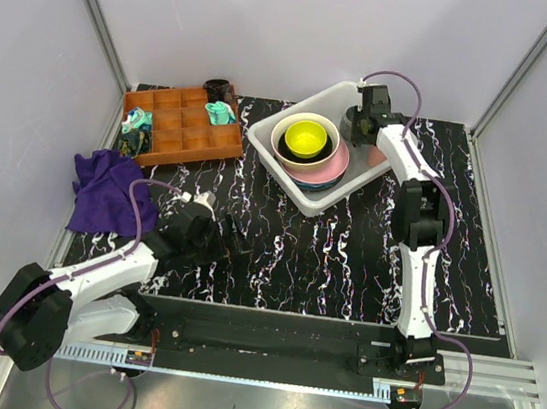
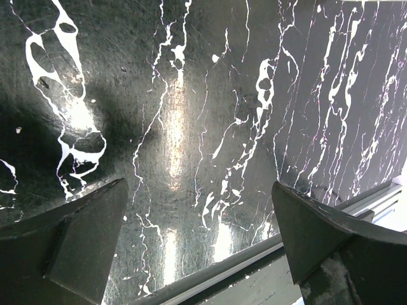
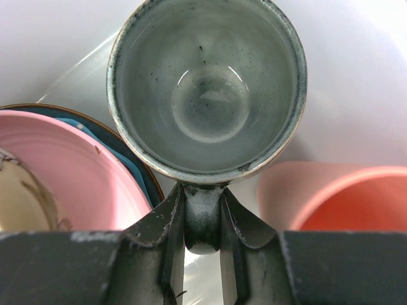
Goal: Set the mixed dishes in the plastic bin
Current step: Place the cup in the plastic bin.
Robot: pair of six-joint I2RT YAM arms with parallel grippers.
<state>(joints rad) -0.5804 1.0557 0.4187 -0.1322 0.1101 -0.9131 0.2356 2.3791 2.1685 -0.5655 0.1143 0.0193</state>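
Note:
The plastic bin stands at the back of the table, right of centre. In it sits a stack: a small yellow bowl inside a cream bowl, on a pink plate and a blue plate. My right gripper hangs over the bin's far right part, shut on the handle of the grey mug. A pink cup lies in the bin beside the mug. My left gripper is open over the near left table, with nothing between its fingers.
A brown wooden compartment tray with small items stands at the back left. A purple cloth lies at the left edge. A dark object sits in the tray's back right corner. The table's near edge runs just below the left gripper.

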